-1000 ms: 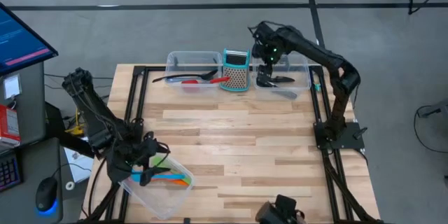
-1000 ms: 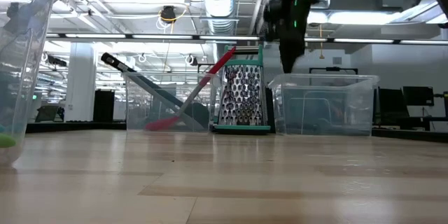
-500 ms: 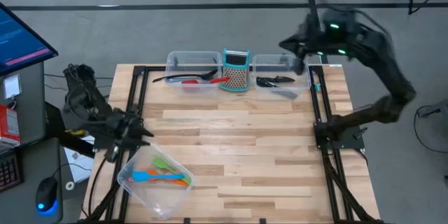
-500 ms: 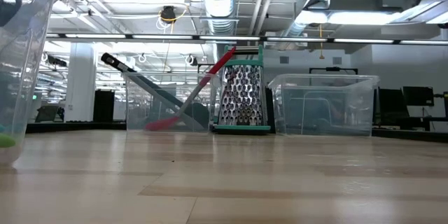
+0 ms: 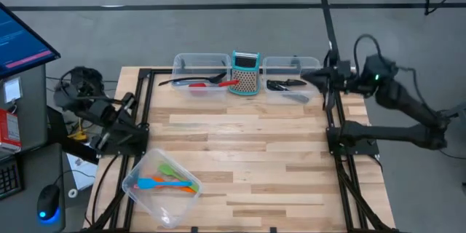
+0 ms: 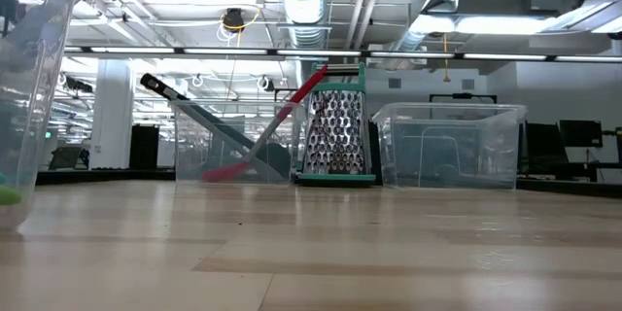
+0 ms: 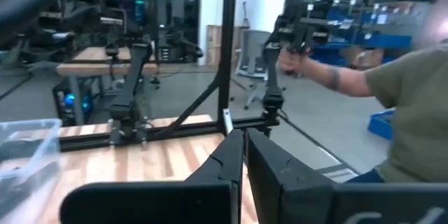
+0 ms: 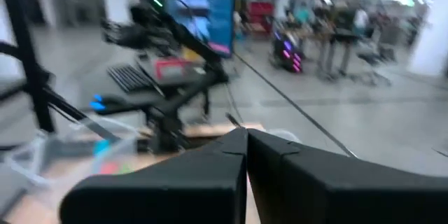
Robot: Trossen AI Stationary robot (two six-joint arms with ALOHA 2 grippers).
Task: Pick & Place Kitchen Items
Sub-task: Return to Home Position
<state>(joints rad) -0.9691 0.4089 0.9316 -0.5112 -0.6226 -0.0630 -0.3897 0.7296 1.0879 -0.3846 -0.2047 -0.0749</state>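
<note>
A clear tub (image 5: 162, 187) at the near left holds orange, blue and green spatulas (image 5: 171, 182). The far-left tub (image 5: 200, 75) holds a red spoon (image 6: 277, 121) and black utensils that lean on its rim. The far-right tub (image 5: 291, 76) holds black-handled knives (image 5: 285, 84). My left gripper (image 5: 131, 100) is shut and empty at the table's left edge, fingers together (image 7: 245, 147). My right gripper (image 5: 306, 78) is shut and empty by the far right corner, fingers together (image 8: 246, 140).
A teal-framed grater (image 5: 245, 73) stands between the two far tubs. Black frame rails (image 5: 145, 109) run along the table's left and right edges. A monitor (image 5: 22, 40) stands off the left edge. A person (image 7: 399, 105) shows beyond the table in the left wrist view.
My left gripper has risen from over the near-left tub and drawn back toward the table's left edge. My right gripper has lifted away from the far-right tub and swung out toward the right edge. The utensils lie where they were.
</note>
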